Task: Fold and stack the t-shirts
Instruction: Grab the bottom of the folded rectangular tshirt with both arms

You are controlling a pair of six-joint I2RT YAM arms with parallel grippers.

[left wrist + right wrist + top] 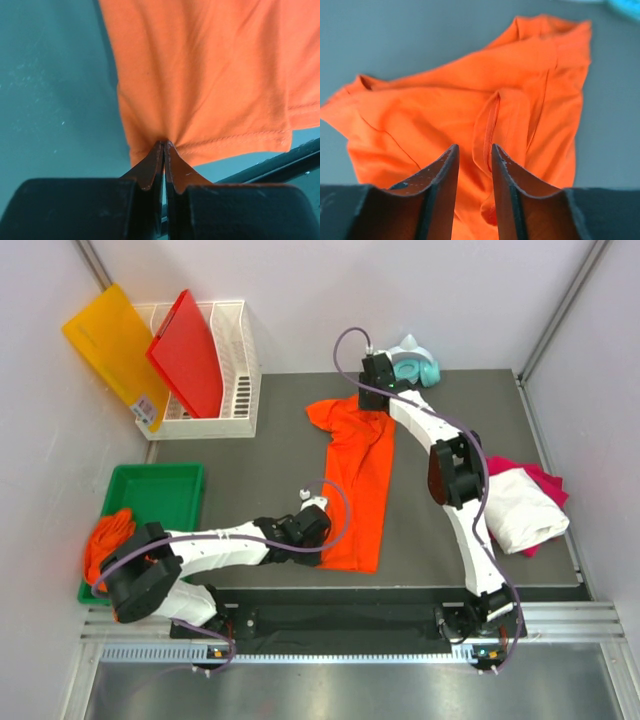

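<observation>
Near end first: the left gripper is clamped on the near hem of the orange t-shirt, close to its near-left corner, and the cloth puckers into the closed fingers. The shirt lies spread on the dark table in the middle of the work area. Its long axis runs near to far, with the far end leaning a little to the right. Far end: the right gripper hovers over the collar-and-shoulder region with its jaws parted and nothing pinched between them; orange cloth shows through the gap. My judgement: the coming fold turns on that near-far axis. The left arm already has the hem, and the right arm is the nearer one for the collar end. I would have it descend and pinch there before either end travels.
</observation>
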